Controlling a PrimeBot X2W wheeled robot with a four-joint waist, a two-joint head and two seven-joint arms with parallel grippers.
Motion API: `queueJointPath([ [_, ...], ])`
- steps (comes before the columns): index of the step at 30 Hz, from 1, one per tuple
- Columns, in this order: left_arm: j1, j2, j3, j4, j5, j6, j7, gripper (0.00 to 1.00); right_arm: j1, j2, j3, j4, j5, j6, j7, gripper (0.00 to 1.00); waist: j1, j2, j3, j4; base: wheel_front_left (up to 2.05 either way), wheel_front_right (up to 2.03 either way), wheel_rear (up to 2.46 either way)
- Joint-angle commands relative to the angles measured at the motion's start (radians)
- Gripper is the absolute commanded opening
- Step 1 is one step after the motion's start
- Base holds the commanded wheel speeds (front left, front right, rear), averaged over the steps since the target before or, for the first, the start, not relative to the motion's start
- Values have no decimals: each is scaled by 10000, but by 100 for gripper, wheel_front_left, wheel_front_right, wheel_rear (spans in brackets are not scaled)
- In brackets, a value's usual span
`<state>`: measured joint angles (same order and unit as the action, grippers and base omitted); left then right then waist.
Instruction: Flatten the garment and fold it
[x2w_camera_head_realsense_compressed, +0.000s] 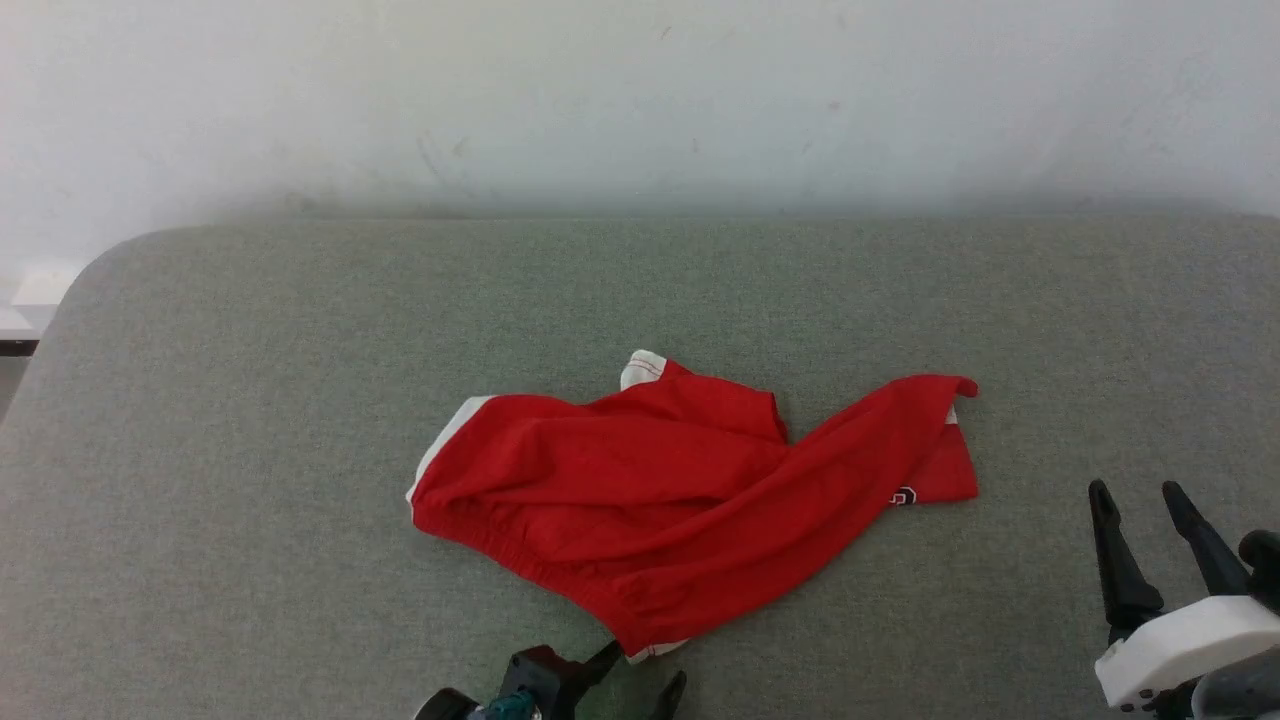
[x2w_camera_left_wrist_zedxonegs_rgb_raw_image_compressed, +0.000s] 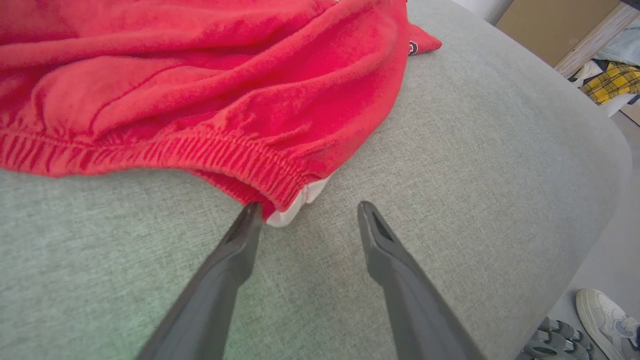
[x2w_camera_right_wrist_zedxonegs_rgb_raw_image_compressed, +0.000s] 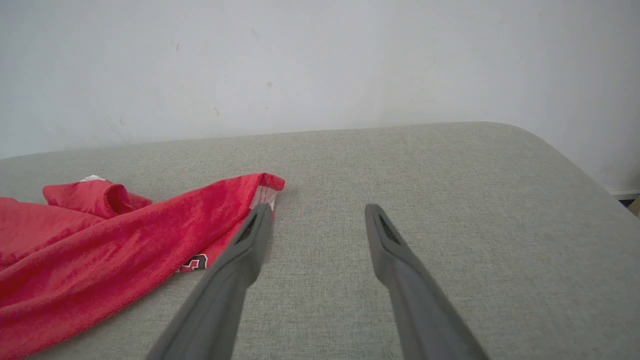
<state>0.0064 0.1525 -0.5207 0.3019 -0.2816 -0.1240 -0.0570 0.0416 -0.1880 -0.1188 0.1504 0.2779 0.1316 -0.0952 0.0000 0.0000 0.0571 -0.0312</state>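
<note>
Grey padded table (x2w_camera_head_realsense_compressed: 250, 420) carries the garment (x2w_camera_head_realsense_compressed: 690, 500), crumpled at centre. I hold the left gripper (x2w_camera_left_wrist_zedxonegs_rgb_raw_image_compressed: 310, 206) with jaws apart at the waistband corner (x2w_camera_left_wrist_zedxonegs_rgb_raw_image_compressed: 285, 192), ready to pinch it; the right gripper (x2w_camera_head_realsense_compressed: 1135, 490), also spread, sits near the leg hem (x2w_camera_right_wrist_zedxonegs_rgb_raw_image_compressed: 267, 192) for a flattening pull.

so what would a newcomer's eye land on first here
The bright red shorts lie crumpled in the middle of the grey padded table, with the gathered waistband nearest the robot. The left gripper is open right at the waistband's white-trimmed corner. The right gripper is open off to the right of the shorts.
</note>
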Motion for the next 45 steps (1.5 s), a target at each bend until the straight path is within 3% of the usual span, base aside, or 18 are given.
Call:
queueJointPath([
  [1, -257, 7, -60, 139, 16, -65, -94, 100, 23, 58, -12, -105, -98, -9, 76, 100, 0, 0, 87, -22, 0, 0, 0],
  [8, -928, -54, -402, 763, 27, -66, -372, 100, -63, 87, 95, -219, -103, -9, 195, 100, 0, 0, 351, 16, 0, 0, 0],
  [9, -1014, -47, -521, 851, 8, -66, -397, 90, -68, 86, 98, -211, -96, -9, 205, 100, 0, 0, 376, 33, 0, 0, 0],
  [10, -1080, -40, -672, 920, -53, -66, -421, 15, -70, 81, 106, -197, -92, -9, 219, 100, 0, 0, 388, 52, 0, 0, 0],
  [11, -1129, -3, -854, 978, -130, -66, -425, 0, -71, 73, 112, -180, -93, -9, 222, 100, 0, 0, 383, 71, 0, 0, 0],
  [16, -1144, 266, -1272, 810, -531, -66, -833, 0, 53, 86, 61, -11, -91, -9, 234, 100, 0, 0, 56, 298, 0, 0, 0],
  [21, -682, 739, -1299, -335, -757, -59, -1064, 0, 351, 42, -5, 320, -149, -9, 400, 100, 0, 0, -502, 724, 0, 0, 0],
  [27, -6, 1326, -668, -2245, -1395, 201, -864, 0, 600, 62, 50, 510, -309, -9, 567, 100, 0, 0, -804, 1200, 0, 0, 0],
  [30, 300, 1859, 7, -2848, -1644, 630, -716, 0, 605, 108, 184, 572, -303, -9, 744, 100, 0, 0, -802, 1328, 0, 0, 0],
  [33, 422, 2211, 623, -2647, -1787, 1073, -686, 0, 517, 105, 326, 569, -281, -9, 946, 100, 0, 0, -676, 1314, 0, 0, 0],
  [37, 300, 2600, 497, -1350, -1379, 1323, -47, 0, 395, 34, 583, 562, -221, -9, 1323, 100, 0, 0, -521, 1204, 0, 0, 0],
  [38, 225, 2537, 442, -1095, -1413, 1303, 84, 16, 377, 1, 634, 537, -196, -9, 1392, 100, 0, 0, -486, 1205, 0, 0, 0],
  [39, 143, 2407, 443, -911, -1526, 1262, 82, 45, 359, -38, 695, 497, -165, -9, 1460, 100, 0, 0, -454, 1211, 0, 0, 0],
  [40, 61, 2302, 467, -741, -1589, 1262, 9, 100, 328, -84, 792, 431, -132, -9, 1524, 100, 0, 0, -422, 1223, 0, 0, 0],
  [45, -266, 2033, 450, -276, -1427, 1352, -678, 100, 12, -309, 1465, 98, 292, -9, 1910, 100, 0, 0, -377, 1425, 0, 0, 0],
])
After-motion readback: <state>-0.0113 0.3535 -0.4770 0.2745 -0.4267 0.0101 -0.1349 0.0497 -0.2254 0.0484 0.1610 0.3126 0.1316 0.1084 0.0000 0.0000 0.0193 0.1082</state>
